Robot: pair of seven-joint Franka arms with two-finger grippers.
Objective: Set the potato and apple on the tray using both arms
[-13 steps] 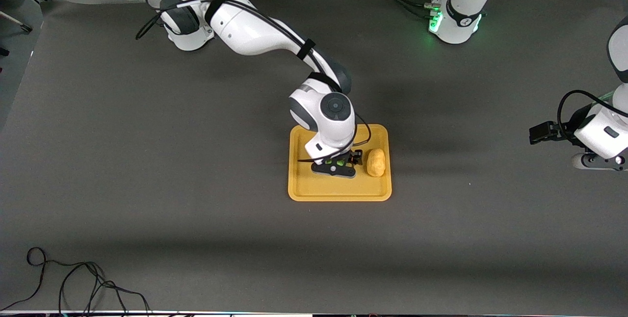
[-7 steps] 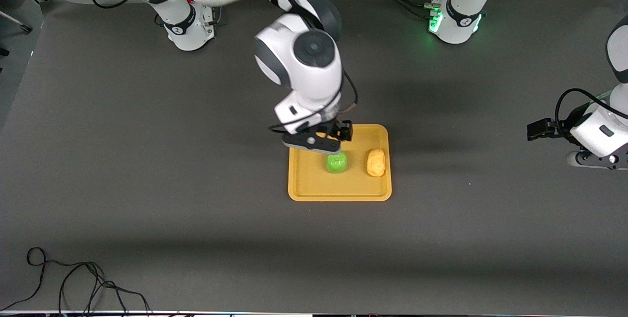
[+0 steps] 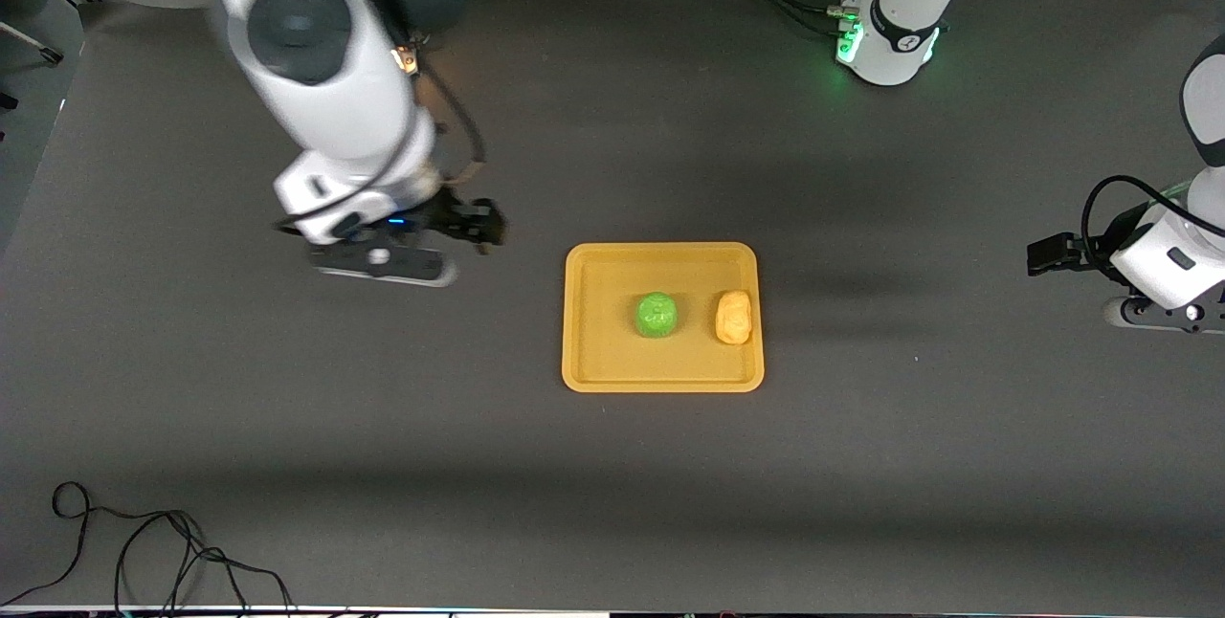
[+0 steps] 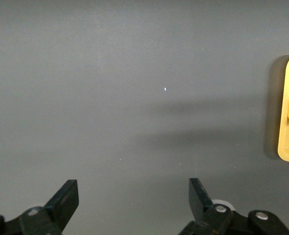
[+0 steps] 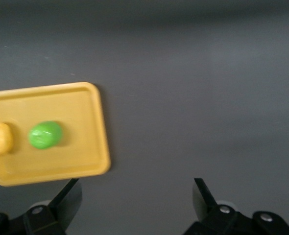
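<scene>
Tray: yellow-orange tray (image 3: 662,374) lies flat at mid-tabletop (image 3: 612,484), between the two arms' ends.
Apple: green apple (image 3: 657,315) rests inside the tray, near its centre, free of any pincer.
Potato: potato (image 3: 733,317) rests in the tray beside the apple, toward the left arm's end, close to the rim; the two are apart.
Right pincer: right pincer (image 5: 136,196) is over bare tabletop toward the right arm's end, off the tray — fingers spread wide, holding nothing.
Left pincer: left pincer (image 4: 133,197) is over bare tabletop at the left arm's end, well apart from the tray; fingers wide apart, empty. This arm waits.
Step in hand: judged from the layout, both placements are complete; the task appears finished.
Next move: only clearing both arms to a rest pose seems required — no further grasp.
View differences: front view alone shows both items and both arms together. Right wrist view shows finger spacing that the blurred front view obscures. Left wrist view shows only a tray corner and part of the potato, not the apple.
</scene>
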